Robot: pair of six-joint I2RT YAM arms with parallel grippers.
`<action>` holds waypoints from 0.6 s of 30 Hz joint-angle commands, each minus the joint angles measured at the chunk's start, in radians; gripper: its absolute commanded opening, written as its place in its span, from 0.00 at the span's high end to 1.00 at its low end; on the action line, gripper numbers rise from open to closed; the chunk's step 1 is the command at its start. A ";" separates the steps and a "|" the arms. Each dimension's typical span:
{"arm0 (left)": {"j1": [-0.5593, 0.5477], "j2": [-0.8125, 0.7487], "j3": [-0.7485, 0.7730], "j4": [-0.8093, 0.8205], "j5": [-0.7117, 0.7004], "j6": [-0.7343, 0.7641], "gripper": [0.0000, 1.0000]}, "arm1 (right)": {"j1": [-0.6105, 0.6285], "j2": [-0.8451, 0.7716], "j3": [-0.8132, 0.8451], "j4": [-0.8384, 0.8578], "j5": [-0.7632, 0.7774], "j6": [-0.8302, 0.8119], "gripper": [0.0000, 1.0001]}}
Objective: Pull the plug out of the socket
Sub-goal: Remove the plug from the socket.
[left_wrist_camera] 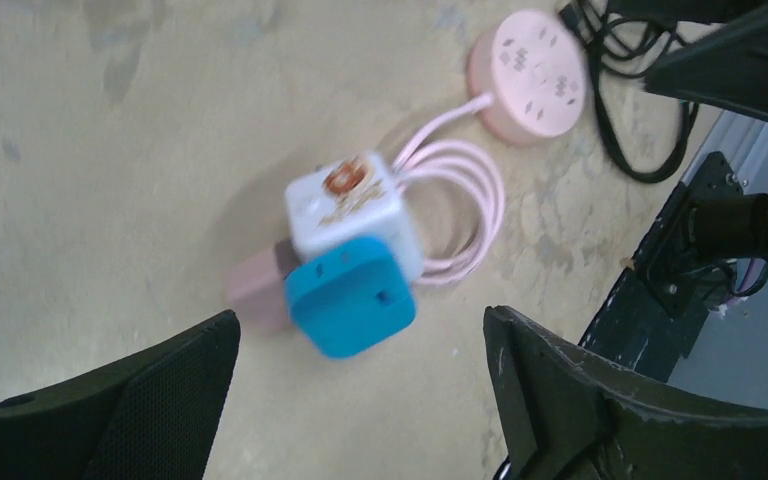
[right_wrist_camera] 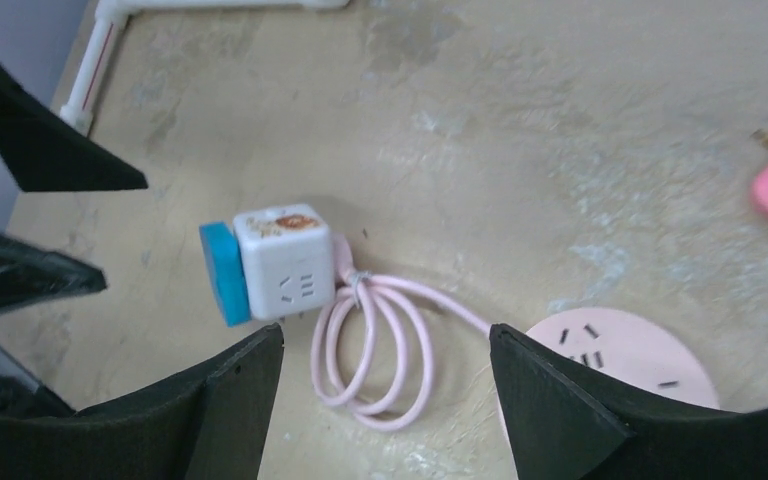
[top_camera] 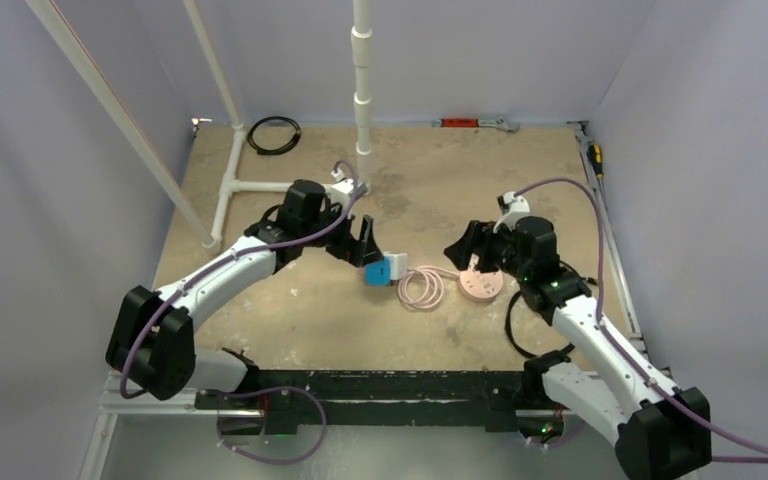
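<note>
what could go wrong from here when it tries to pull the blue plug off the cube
1. The left end effector and right end effector are both open and nothing braces the white cube socket, so pulling the blue plug alone might just drag the cube along.
2. The coiled pink cable ties the cube to the round pink base, so a dragged cube could tug that too.

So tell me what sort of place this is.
Probably a robotics lab test cell, not a home: plain grey panels box in a scuffed board tabletop, with a white pipe frame and a hand tool lying at its far edge.
</note>
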 commanded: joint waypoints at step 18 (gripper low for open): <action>0.135 0.138 -0.111 0.063 0.220 -0.098 0.16 | 0.216 0.285 -0.129 0.219 0.008 0.112 0.22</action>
